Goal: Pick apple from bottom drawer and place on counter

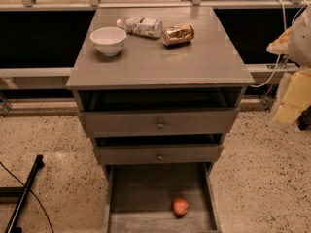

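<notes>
The apple (180, 206) is small, round and red-orange. It lies on the grey floor of the open bottom drawer (141, 193), near its front right. The counter (160, 57) is the flat grey top of the cabinet. My gripper (293, 93) shows as a pale yellow and white shape at the right edge of the camera view, beside the cabinet at about counter height, far above and to the right of the apple. It holds nothing that I can see.
On the counter stand a white bowl (108, 40), a lying plastic bottle (141, 26) and a crushed gold-brown can (178, 34). The two upper drawers (158, 124) are pulled partly out. A black bar and cable (24, 193) lie on the speckled floor at left.
</notes>
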`<state>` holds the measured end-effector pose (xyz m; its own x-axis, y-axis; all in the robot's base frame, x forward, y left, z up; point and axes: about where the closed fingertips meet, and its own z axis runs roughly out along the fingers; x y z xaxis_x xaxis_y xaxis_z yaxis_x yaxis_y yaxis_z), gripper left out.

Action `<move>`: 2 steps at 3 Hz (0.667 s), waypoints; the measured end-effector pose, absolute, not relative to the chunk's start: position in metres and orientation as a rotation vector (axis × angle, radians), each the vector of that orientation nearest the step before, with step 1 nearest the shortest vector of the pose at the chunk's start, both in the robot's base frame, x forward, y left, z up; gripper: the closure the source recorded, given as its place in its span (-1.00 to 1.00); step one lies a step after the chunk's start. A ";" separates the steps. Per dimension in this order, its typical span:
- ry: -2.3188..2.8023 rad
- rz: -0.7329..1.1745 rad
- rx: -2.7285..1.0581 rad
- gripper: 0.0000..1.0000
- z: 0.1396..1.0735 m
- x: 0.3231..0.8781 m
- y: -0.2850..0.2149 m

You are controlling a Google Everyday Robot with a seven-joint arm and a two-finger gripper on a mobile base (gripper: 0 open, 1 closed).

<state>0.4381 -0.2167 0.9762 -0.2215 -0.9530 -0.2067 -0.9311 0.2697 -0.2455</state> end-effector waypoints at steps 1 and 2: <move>2.232 -0.098 -1.725 -1.00 0.976 0.438 -0.217; 2.220 -0.006 -1.685 -1.00 0.954 0.442 -0.212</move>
<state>0.4416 -0.2119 0.9539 -0.2292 -0.9340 -0.2739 -0.9325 0.2914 -0.2135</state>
